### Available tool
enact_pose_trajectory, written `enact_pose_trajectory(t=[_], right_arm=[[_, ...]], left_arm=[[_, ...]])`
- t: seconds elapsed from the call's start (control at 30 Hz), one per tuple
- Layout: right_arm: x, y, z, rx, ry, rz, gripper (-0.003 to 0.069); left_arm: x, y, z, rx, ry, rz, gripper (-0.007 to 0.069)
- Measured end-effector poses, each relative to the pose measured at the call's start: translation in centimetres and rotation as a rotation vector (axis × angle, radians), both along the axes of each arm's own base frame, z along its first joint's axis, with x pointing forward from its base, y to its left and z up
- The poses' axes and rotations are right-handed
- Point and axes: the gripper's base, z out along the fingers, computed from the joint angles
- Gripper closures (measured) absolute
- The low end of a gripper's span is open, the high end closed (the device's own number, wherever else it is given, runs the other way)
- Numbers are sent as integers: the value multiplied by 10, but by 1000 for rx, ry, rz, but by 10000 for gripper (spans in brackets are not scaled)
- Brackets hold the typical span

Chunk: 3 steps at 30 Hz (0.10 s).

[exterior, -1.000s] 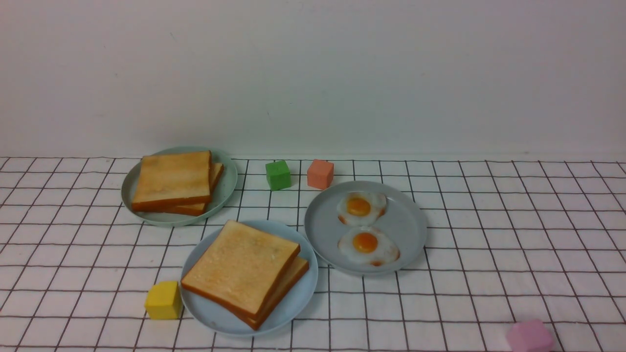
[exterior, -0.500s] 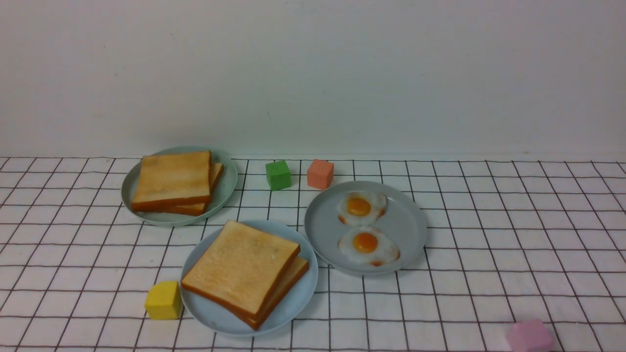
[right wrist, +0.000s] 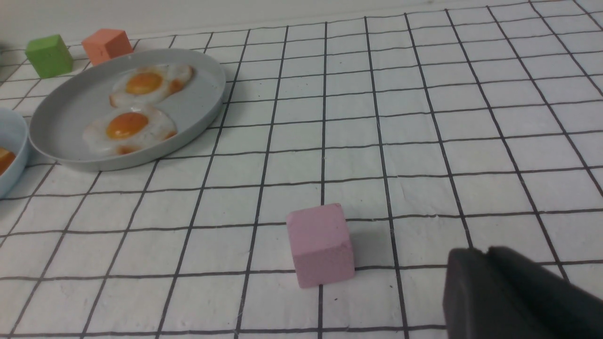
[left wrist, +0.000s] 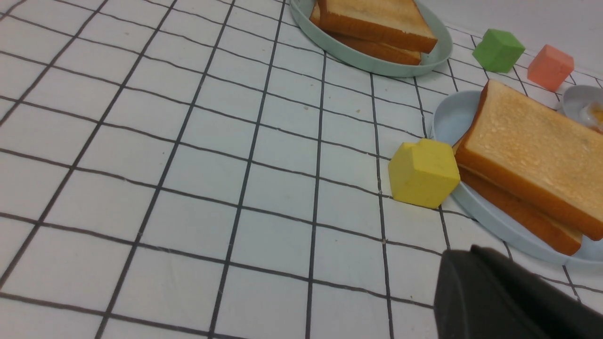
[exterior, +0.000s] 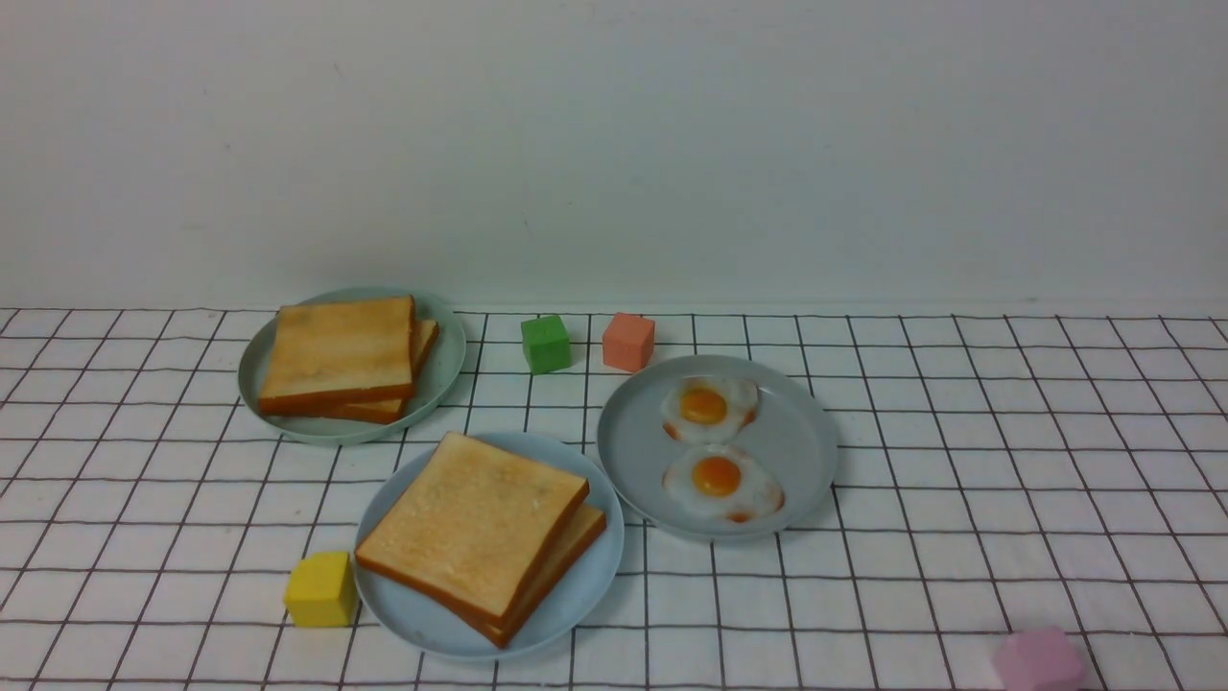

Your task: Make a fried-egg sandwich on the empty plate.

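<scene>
We look down on a white surface (exterior: 921,595) ruled with a grid of black lines, a pale wall (exterior: 614,154) rising behind it. Left of centre, toward us, the light sky-blue plate (exterior: 585,581) holds two golden-brown toast slices (exterior: 475,523), one stacked askew on the other; we cannot tell whether a fried egg lies between them. Farther back on the left, a pale green plate (exterior: 446,369) bears another offset pair of toast (exterior: 341,350). Right of the blue plate, a grey plate (exterior: 806,461) carries two white fried eggs with orange yolks, the rear egg (exterior: 710,408) and the front egg (exterior: 721,483). Behind, between the green and grey plates, stands a green block (exterior: 546,345), with an orange block (exterior: 629,343) near the grey plate's back rim. A yellow block (exterior: 320,590) sits just beside the blue plate, on its left; a pink block (exterior: 1041,660) lies well apart at the near right. Our left gripper (left wrist: 476,259) is closed, holding nothing; our right gripper (right wrist: 480,259) shows as dark tips, and they are nearly closed.
</scene>
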Motion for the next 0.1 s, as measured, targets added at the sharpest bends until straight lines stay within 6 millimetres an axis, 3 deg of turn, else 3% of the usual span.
enact_pose_trajectory(t=[0.1], right_arm=[[0, 0, 0, 0, 0, 0, 596]], left_arm=[[0, 0, 0, 0, 0, 0, 621]])
